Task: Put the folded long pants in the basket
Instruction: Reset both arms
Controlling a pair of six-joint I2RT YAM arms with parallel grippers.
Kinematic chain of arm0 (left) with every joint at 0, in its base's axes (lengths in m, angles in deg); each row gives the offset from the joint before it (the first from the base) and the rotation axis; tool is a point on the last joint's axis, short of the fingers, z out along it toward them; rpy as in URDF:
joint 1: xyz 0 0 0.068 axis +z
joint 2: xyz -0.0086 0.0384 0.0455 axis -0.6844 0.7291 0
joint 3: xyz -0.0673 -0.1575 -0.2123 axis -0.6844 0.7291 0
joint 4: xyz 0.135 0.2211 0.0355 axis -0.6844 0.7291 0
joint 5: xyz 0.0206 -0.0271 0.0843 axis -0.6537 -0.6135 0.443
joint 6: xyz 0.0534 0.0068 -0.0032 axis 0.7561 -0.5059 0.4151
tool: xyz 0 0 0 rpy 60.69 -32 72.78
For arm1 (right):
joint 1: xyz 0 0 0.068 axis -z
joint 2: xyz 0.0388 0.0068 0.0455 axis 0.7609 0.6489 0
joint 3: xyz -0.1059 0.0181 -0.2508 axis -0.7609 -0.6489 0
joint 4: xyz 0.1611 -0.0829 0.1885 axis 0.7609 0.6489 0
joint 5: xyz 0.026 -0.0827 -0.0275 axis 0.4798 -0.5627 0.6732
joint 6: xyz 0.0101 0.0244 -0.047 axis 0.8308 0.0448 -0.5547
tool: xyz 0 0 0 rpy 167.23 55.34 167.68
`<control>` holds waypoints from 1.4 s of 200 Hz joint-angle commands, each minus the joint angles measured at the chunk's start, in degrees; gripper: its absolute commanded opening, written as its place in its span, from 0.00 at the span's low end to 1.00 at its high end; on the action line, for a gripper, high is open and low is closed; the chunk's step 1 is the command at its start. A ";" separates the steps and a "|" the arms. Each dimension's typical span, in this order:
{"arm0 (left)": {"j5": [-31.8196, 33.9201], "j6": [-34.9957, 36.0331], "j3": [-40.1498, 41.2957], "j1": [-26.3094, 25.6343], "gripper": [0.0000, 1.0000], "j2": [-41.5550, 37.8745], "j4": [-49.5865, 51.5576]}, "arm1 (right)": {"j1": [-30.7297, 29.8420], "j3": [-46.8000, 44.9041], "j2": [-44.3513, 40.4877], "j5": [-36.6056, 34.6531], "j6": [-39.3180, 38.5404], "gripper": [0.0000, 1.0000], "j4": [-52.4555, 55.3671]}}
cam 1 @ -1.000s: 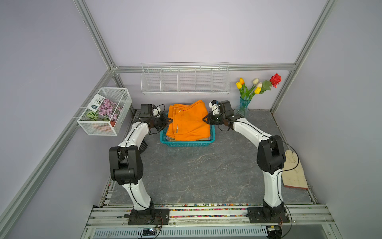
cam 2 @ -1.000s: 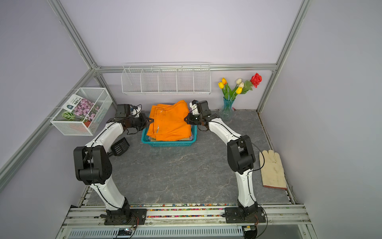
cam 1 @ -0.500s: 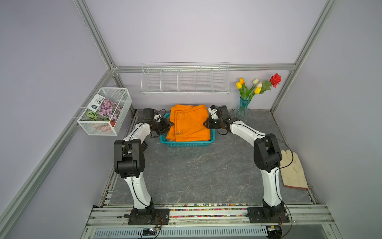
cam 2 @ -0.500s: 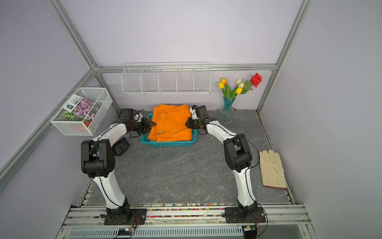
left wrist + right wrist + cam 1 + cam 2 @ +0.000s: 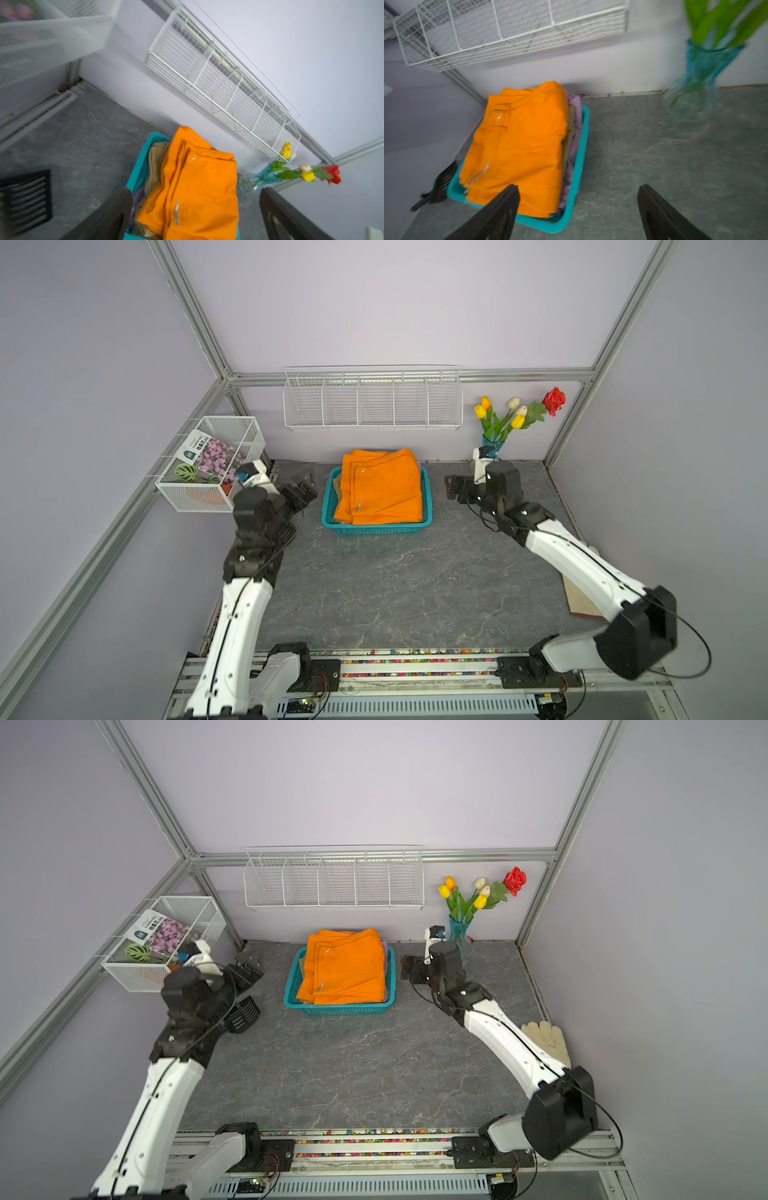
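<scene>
Both tools stand apart and empty: your left tool (image 5: 306,488) just left of the basket (image 5: 376,527), your right tool (image 5: 454,488) just right. Orange pants (image 5: 380,485) lie on top inside it. Placing looks finished; next, draw both arms clear without snagging cloth.

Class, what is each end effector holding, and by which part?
Nothing is held. The left end effector and right end effector stand open on either side of the basket, clear of the orange pants lying inside it.
</scene>
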 commanded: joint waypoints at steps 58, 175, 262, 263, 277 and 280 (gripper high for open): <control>26.01 25.69 30.87 0.00 1.00 16.89 -44.26 | 0.54 -24.33 -0.35 -40.00 -23.78 0.98 -21.01; 6.42 32.57 30.44 2.71 1.00 33.94 -59.20 | 13.85 -40.74 1.90 -18.52 -28.45 0.97 -42.68; 9.57 31.29 29.24 2.73 1.00 34.58 -58.13 | 20.17 -42.63 10.26 -5.55 -21.69 0.97 -55.02; 9.57 31.29 29.24 2.73 1.00 34.58 -58.19 | 20.17 -42.70 10.37 -5.54 -21.70 0.97 -55.24; 9.52 31.33 29.24 2.73 1.00 34.54 -58.14 | 20.17 -43.37 10.25 -5.55 -21.93 0.99 -56.13; 9.55 31.34 29.24 2.73 1.00 34.57 -58.12 | 20.15 -43.24 10.22 -5.61 -21.92 0.99 -55.65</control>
